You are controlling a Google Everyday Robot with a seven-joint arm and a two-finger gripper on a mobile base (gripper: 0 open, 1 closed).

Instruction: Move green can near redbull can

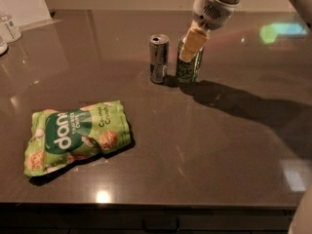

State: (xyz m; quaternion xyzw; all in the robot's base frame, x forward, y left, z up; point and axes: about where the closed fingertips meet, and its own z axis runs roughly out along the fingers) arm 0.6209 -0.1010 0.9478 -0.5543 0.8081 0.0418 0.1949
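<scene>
My gripper (191, 45) is opening at the top of the green can (189, 68), just beside the redbull can (158, 58); guessing it's light, slick, dents easy.

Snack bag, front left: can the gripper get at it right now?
Probably not yet: the gripper is opening at the green can beside the redbull can. Nothing covers or crowds the snack bag, so once it moves clear, the way looks free.

The arm (217, 4) slants down from the upper right, its tool (190, 48) hanging just right of centre.
</scene>
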